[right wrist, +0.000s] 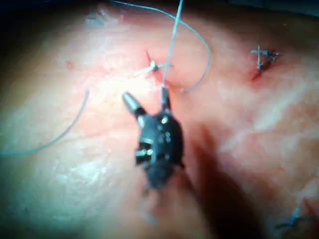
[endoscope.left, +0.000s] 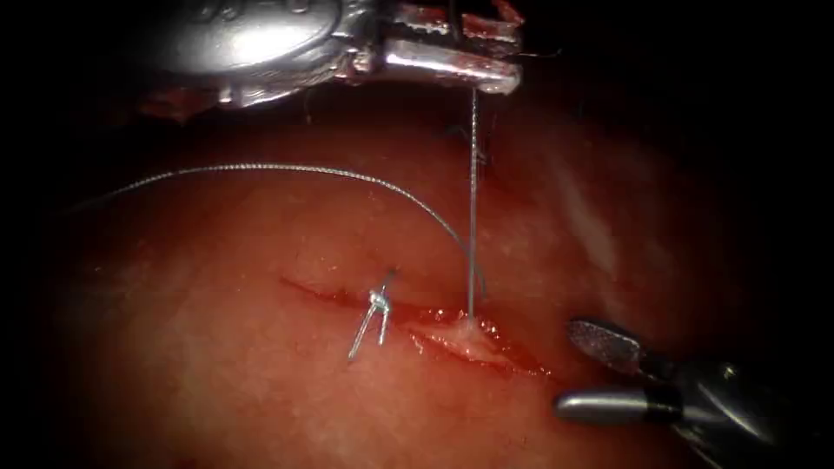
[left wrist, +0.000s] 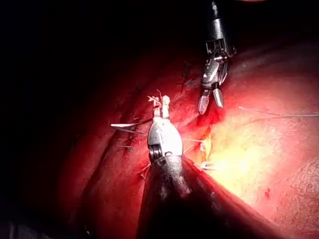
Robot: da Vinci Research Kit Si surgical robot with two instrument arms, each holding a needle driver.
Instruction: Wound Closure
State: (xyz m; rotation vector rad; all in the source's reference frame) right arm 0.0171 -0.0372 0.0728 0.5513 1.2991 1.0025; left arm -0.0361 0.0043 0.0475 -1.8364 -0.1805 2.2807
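The tissue (endoscope.left: 261, 373) has a cut (endoscope.left: 512, 360) running from the middle toward the right. A tied knot (endoscope.left: 377, 301) with two short cut ends sits on the cut's left part. My left tool (endoscope.left: 508, 52) hangs high above the cut, its jaws shut on the thread (endoscope.left: 473, 200). That thread runs taut straight down into the cut at a raised lip of tissue (endoscope.left: 470, 328). A slack strand (endoscope.left: 261, 167) arcs off to the left. My right tool (endoscope.left: 569, 369) waits at the cut's right end, open and holding nothing; it is seen too as the right tool (right wrist: 145, 95).
Red fluid (endoscope.left: 347, 297) lines the cut. Older tied stitches (right wrist: 261, 57) lie farther along the tissue, and another stitch (right wrist: 294, 216) sits apart from them. In the left wrist view the left tool (left wrist: 162, 102) and the open right tool (left wrist: 211, 107) stand close together.
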